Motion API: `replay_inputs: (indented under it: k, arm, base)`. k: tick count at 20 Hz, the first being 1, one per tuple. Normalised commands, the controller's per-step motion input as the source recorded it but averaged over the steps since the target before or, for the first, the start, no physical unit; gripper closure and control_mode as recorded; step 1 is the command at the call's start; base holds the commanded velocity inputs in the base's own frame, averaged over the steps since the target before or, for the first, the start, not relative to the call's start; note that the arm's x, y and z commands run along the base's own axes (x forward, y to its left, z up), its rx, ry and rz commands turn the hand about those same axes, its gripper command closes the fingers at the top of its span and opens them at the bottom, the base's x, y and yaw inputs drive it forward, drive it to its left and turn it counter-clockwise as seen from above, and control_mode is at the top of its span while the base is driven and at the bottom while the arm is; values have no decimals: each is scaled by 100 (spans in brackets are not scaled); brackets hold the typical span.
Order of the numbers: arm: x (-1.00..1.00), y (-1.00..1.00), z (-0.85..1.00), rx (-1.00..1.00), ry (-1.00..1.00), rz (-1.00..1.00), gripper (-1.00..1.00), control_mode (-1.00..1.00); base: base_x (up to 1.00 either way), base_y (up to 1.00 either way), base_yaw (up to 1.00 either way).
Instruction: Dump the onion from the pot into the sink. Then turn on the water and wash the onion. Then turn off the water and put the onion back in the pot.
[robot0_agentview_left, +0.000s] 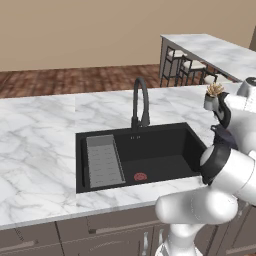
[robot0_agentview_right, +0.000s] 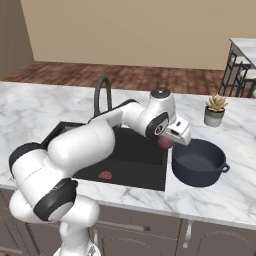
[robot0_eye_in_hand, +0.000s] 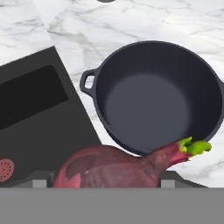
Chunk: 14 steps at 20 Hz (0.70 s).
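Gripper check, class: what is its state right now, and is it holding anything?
Gripper: jaws closed on the onion, beside the empty pot.

Plain tan wall (robot0_agentview_left: 75, 30), reddish wood floor (robot0_agentview_left: 65, 80), marble counter (robot0_agentview_left: 35, 130), bar stools (robot0_agentview_left: 182, 62), grey cabinets (robot0_agentview_left: 100, 232)

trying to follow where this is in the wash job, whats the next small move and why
Probably carry the onion a little further until it is over the middle of the pot, then let go. The onion sits at the gripper, the pot is empty, it hangs by the pot's near rim, and no water runs at the faucet.
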Motion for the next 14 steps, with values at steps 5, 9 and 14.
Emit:
replay_inputs:
  k: [5,9,14]
  arm:
    - [1,-43,-13,6,0,-2,100,-100]
    - [20,-32,-24,4,0,0,100,-100]
    - [10,-28,-27,3,0,0,100,-100]
  base:
    - [0,0,0]
    - [0,0,0]
    - [0,0,0]
